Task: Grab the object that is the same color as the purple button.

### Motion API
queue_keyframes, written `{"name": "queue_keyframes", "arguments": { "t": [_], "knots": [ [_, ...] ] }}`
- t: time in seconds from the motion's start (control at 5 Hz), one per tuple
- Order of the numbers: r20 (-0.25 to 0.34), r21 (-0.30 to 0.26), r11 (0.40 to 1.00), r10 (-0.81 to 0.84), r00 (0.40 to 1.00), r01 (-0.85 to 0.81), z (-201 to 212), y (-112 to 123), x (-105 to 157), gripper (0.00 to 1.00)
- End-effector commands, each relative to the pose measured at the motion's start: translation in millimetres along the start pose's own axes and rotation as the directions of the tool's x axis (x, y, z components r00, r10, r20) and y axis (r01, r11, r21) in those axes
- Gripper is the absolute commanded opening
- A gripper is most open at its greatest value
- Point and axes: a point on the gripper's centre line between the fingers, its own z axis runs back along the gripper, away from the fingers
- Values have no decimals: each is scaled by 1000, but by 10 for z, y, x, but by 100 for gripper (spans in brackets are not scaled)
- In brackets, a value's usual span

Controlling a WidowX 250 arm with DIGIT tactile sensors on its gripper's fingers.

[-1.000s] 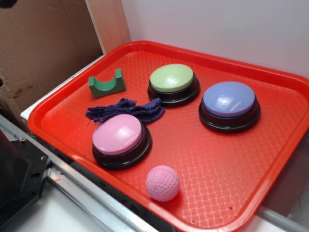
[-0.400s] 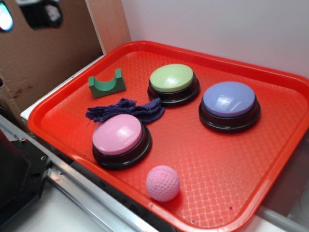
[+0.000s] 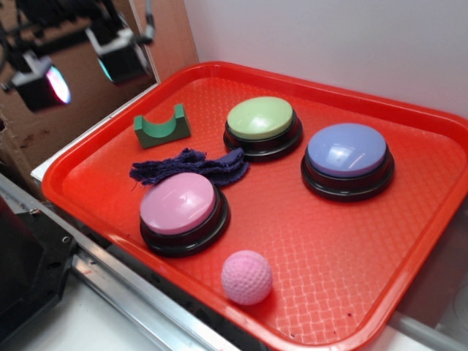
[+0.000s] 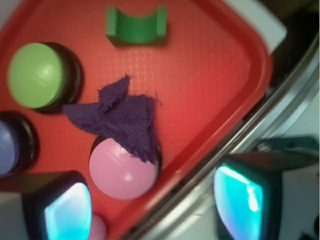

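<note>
A dark purple fuzzy rag (image 3: pixel 189 167) lies on the red tray (image 3: pixel 292 241), its near edge draped against the pink dome button (image 3: pixel 179 205). In the wrist view the rag (image 4: pixel 120 117) overlaps the pink button (image 4: pixel 122 167). The purple button (image 3: pixel 346 151), lavender-blue on a black base, sits at the tray's right; only its edge (image 4: pixel 7 147) shows in the wrist view. My gripper (image 3: pixel 80 66) hangs high above the tray's left rim, open, with nothing between its glowing pads (image 4: pixel 67 212).
A light green dome button (image 3: pixel 261 118) stands at the back middle, a green arched block (image 3: pixel 162 126) at the back left, and a pink dimpled ball (image 3: pixel 246 276) near the front rim. A cardboard wall (image 3: pixel 66 102) rises left of the tray; a metal rail (image 3: pixel 124 292) runs along the front.
The gripper has come down into the exterior view from the upper left, moving right toward the tray. Nothing on the tray has moved.
</note>
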Motion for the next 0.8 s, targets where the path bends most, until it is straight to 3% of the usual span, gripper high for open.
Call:
{"name": "queue_keyframes", "arguments": {
  "t": [0.0, 0.6],
  "knots": [
    [-21, -64, 988, 138, 990, -139, -477, -60, 193, 100],
    [-61, -1, 988, 157, 986, -158, -950, -85, 475, 100]
  ]
}}
